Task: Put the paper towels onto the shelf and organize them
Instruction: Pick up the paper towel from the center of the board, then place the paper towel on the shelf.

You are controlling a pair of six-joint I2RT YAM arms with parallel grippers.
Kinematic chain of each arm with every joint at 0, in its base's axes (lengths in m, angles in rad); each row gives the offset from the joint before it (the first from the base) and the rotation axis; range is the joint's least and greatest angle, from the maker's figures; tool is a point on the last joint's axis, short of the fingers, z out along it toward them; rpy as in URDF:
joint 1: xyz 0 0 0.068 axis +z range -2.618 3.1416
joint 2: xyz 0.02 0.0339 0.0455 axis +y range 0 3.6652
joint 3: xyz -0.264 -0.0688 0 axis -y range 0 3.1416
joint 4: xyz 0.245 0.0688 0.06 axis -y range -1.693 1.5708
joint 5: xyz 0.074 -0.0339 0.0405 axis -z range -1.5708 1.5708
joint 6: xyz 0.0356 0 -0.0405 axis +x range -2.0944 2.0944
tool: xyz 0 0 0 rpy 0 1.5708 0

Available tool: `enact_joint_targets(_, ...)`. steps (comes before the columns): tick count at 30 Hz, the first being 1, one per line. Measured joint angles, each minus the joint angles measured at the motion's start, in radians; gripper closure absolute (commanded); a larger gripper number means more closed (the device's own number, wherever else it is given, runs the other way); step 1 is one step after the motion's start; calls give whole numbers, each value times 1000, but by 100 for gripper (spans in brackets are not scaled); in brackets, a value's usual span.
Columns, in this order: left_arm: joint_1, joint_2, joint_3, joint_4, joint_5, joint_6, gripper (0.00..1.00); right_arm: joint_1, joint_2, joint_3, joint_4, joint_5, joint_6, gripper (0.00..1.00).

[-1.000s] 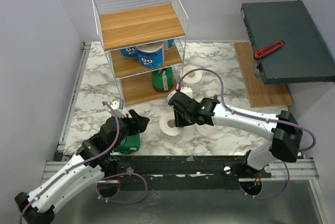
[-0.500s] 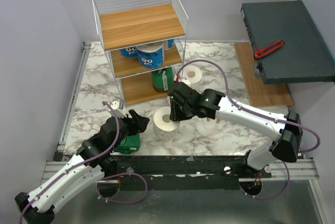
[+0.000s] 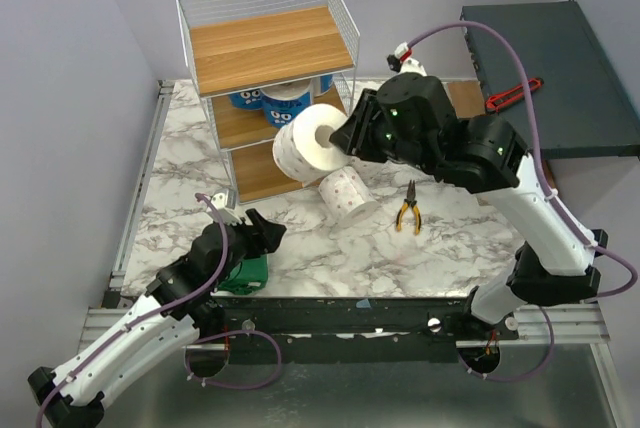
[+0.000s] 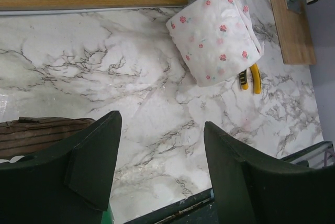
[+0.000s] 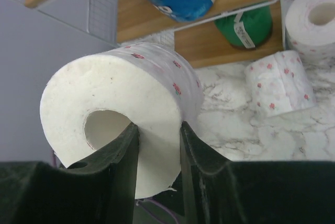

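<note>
My right gripper is shut on a white pink-speckled paper towel roll, one finger in its core and one outside. It holds the roll in the air in front of the shelf, level with the middle tier. Blue rolls stand on the middle tier and a green roll on the bottom board. A second speckled roll lies on the table, and a third stands beside it. My left gripper is open and empty, next to a green roll.
Yellow-handled pliers lie on the marble table right of the lying roll. A dark grey-green box with a red tool sits at the back right over a wooden board.
My right arm lifted the speckled roll off the table near the front and carried it up and back toward the shelf. The pliers now show. The left arm has not moved.
</note>
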Motion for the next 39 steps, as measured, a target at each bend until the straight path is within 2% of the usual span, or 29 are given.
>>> enact_joint_targets(4,0,23,8,0,3,0,34,0,66,190,-37,55,-15,99)
enact_joint_targets(7,0,29,18,-7,11,0,34,0,103,260,-35,94,-27,99)
enact_joint_targets(13,0,29,32,-19,20,2,34,0,107,264,3,196,-61,99)
enact_joint_targets(29,0,23,41,-55,28,18,34,0,114,241,335,378,-188,99)
enact_joint_targets(39,0,27,81,-55,27,41,34,0,170,241,393,454,-225,99)
